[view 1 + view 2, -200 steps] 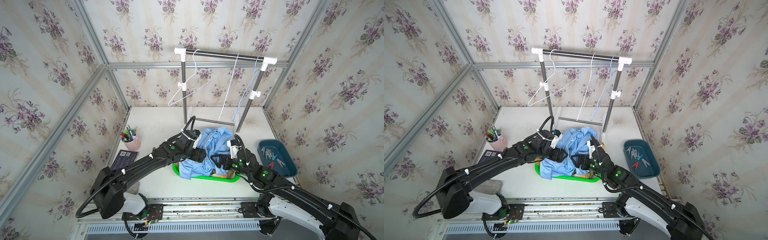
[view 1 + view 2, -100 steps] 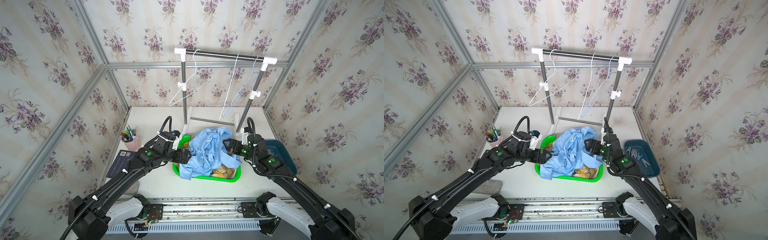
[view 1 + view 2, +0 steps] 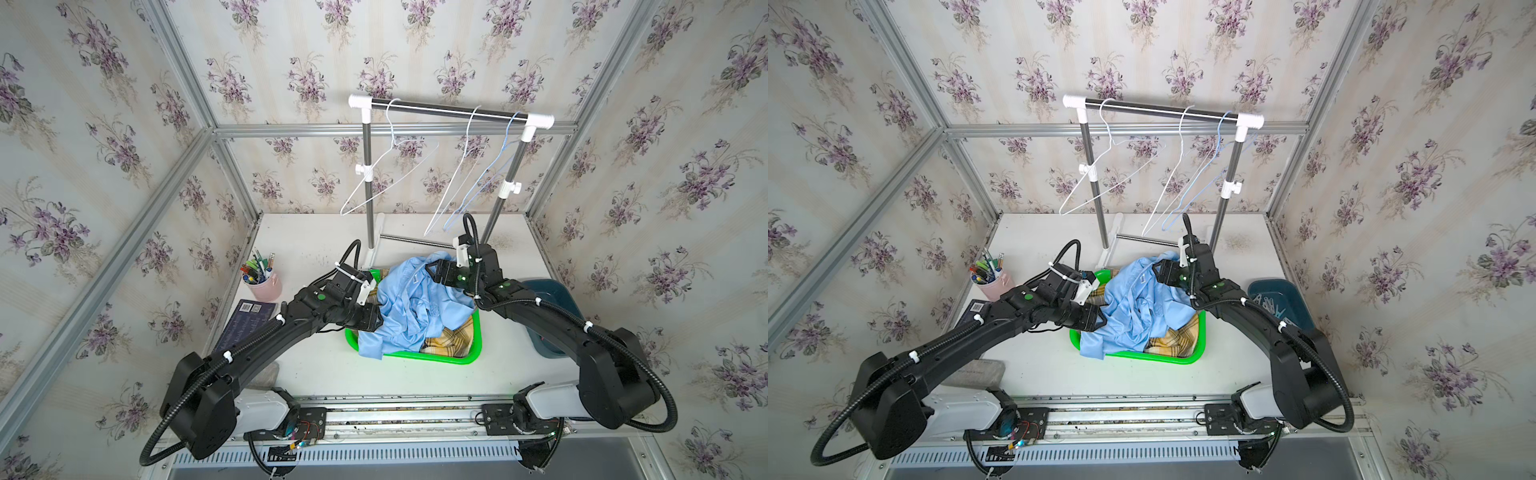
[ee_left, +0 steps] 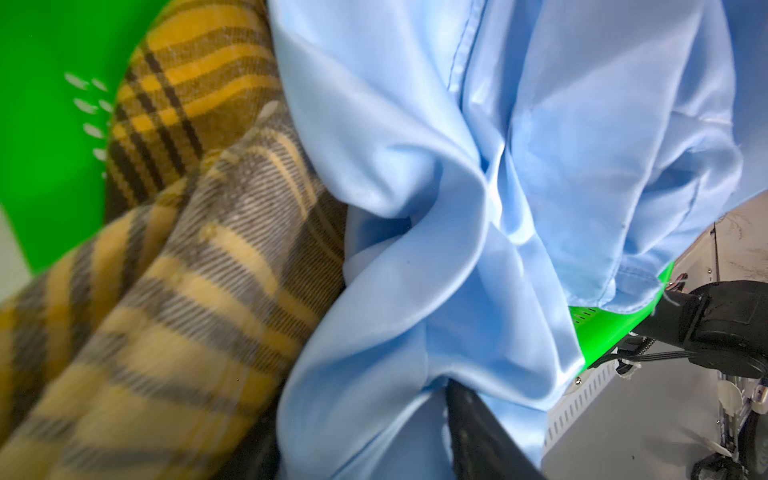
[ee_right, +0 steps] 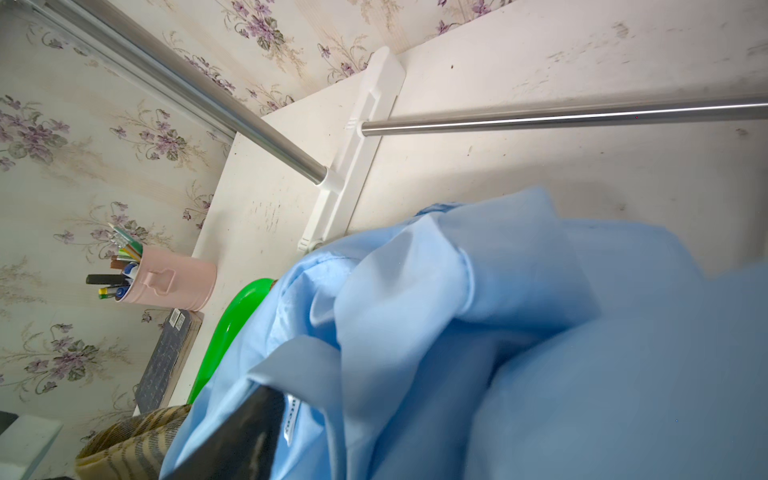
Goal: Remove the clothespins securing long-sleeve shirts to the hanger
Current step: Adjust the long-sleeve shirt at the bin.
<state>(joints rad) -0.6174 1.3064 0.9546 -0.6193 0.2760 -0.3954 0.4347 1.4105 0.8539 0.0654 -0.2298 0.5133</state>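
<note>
The light blue shirt (image 3: pixel 415 303) lies crumpled on the yellow-and-brown plaid shirt (image 3: pixel 451 343) in a green basket (image 3: pixel 471 357). My left gripper (image 3: pixel 377 322) is at the blue shirt's left side. In the left wrist view its fingers (image 4: pixel 469 415) are closing on a fold of blue cloth (image 4: pixel 374 395). My right gripper (image 3: pixel 432 268) is at the shirt's far edge. The right wrist view shows one dark finger (image 5: pixel 245 432) by the collar, and cloth hides the other. Pale clothespins (image 3: pixel 1271 307) lie in the dark teal bin (image 3: pixel 1266 289). Three wire hangers (image 3: pixel 390 174) hang bare.
The clothes rack (image 3: pixel 449 109) stands behind the basket, with its foot bar (image 3: pixel 415 240) close to the shirts. A pink pen cup (image 3: pixel 266 284) and a dark booklet (image 3: pixel 249 316) sit at the left. A grey pad (image 3: pixel 976 372) lies near the front edge.
Half a second ago both grippers stood over the basket, at the blue shirt's left and right edges. Both have since moved over the light blue shirt and narrowed their jaws, the left one around a fold of it.
</note>
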